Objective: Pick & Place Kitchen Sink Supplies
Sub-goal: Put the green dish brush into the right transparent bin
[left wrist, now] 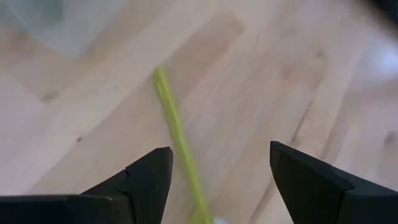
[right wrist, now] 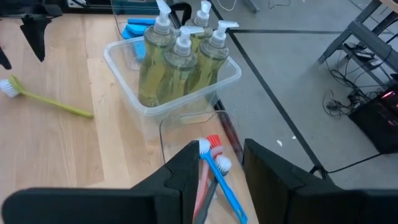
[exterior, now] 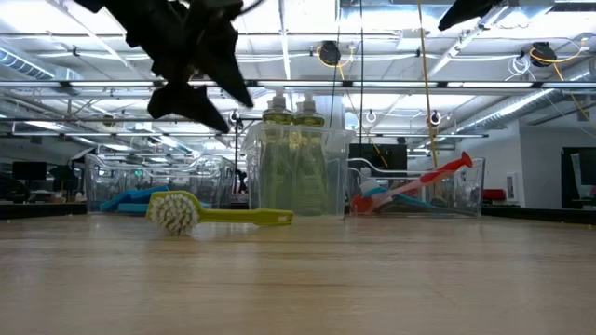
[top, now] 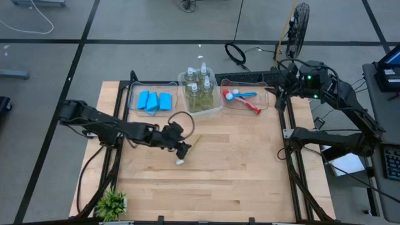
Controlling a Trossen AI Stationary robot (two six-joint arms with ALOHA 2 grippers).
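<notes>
On the pale wooden counter (top: 237, 169), the slim yellow-green long-handled brush (top: 187, 150) is lying flat, apart from the clear plastic bins, and the left tool (top: 181, 145) is hovering right above it with fingers spread, gripping nothing. The right tool (right wrist: 217, 177), part-open and empty, is waiting over the brush bin (top: 270, 100). Next, I reckon, the left tool is needing to drop straight down, straddling the handle, before squeezing.

both arms are matte black and chunky, looped black cables, tiny green light glowing on the right one
</notes>
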